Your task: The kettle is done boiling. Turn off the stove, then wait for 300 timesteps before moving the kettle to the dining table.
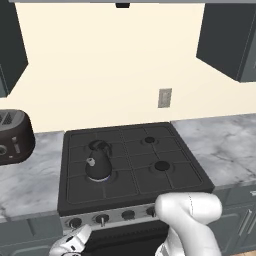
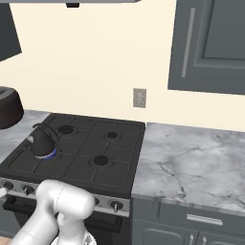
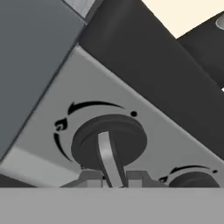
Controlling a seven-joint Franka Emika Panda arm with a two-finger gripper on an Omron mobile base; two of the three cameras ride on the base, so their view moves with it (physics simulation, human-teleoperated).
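The small black kettle (image 1: 98, 162) (image 2: 42, 141) stands on the front left burner of the black stove (image 1: 150, 175) (image 2: 91, 143), with a blue ring of flame at its base. My gripper (image 1: 79, 236) (image 3: 114, 179) is low in front of the stove's silver strip, at the leftmost knob (image 1: 75, 223) (image 3: 109, 140). In the hand view the two fingertips (image 3: 92, 178) sit close on either side of that knob's silver bar, shut on it. The dining table is out of view.
A dark brown toaster (image 1: 12, 137) (image 2: 7, 107) sits on the marble counter (image 1: 30, 175) left of the stove. More marble counter (image 2: 191, 162) runs to the right. Dark wall cabinets (image 2: 210, 43) hang above, and a wall outlet (image 1: 165, 98) is behind the stove.
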